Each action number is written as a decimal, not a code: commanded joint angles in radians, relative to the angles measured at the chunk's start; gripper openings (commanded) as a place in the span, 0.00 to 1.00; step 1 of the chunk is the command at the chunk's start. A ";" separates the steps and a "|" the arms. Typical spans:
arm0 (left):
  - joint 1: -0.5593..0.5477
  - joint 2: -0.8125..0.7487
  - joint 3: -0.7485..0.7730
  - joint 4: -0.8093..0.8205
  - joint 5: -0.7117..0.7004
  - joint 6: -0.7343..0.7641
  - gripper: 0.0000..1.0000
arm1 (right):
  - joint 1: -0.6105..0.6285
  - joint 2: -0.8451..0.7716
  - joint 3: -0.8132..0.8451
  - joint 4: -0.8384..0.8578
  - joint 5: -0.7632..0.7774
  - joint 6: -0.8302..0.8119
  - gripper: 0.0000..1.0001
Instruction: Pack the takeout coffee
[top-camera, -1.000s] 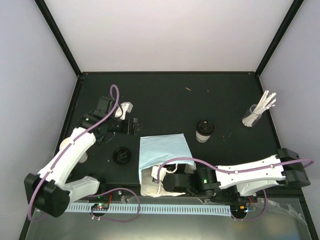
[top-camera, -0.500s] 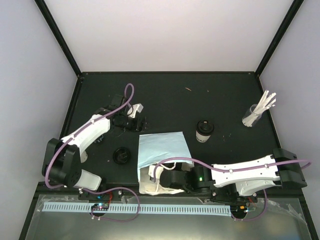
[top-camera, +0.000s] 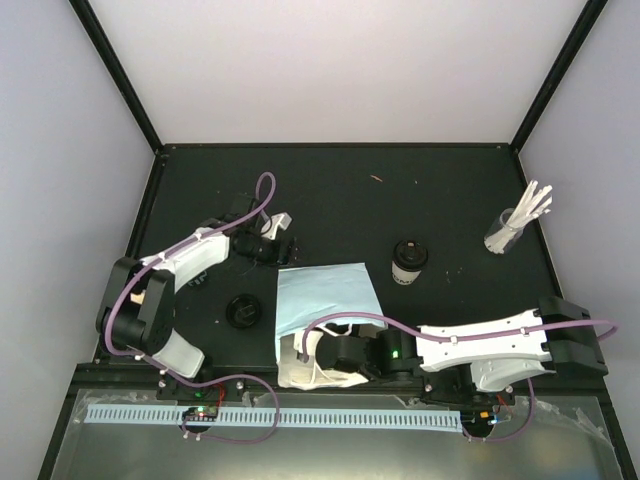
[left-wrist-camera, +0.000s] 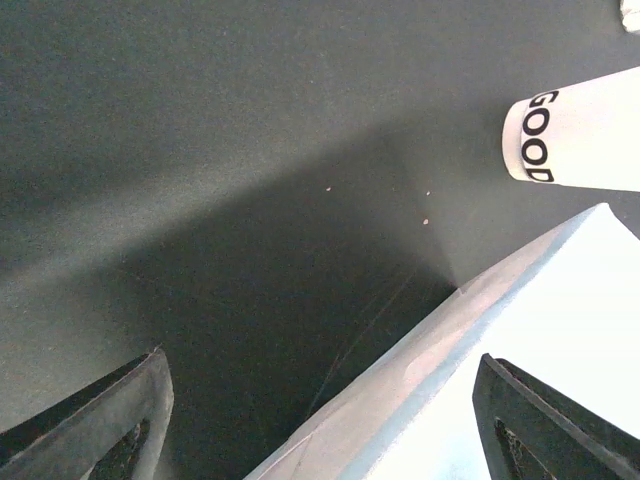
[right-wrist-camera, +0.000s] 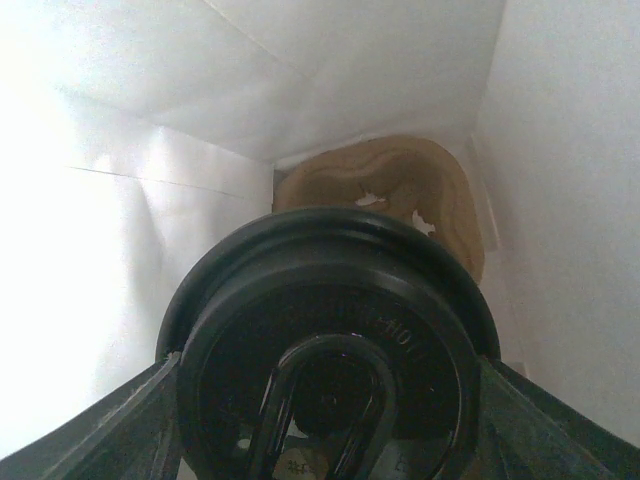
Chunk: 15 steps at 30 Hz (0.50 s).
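Inside the bag (top-camera: 330, 290) at six o'clock on the surface (top-camera: 330, 190), a lidded cup (right-wrist-camera: 330, 300) is clamped in the right end effector (right-wrist-camera: 330, 395) above the pulp carrier (right-wrist-camera: 400, 170) (light, crushable paper, probably best gripped just under the stiff lid), while the left end effector (top-camera: 275, 240) is spread empty at the bag's eleven o'clock.

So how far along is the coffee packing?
Done: the carrier sits deep in the blue bag. In hand: the right gripper holds a lidded cup inside the bag, short of the carrier. To do: another cup stands on the table, and the open left gripper hovers at the bag's far edge.
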 joint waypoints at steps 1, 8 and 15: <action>0.006 0.025 -0.008 0.060 0.055 -0.014 0.83 | -0.021 0.006 0.019 0.038 -0.019 -0.029 0.58; 0.006 0.042 -0.031 0.102 0.113 -0.037 0.79 | -0.039 0.029 0.034 0.057 -0.015 -0.058 0.58; 0.006 0.037 -0.047 0.103 0.134 -0.041 0.76 | -0.047 0.063 0.050 0.091 -0.011 -0.088 0.58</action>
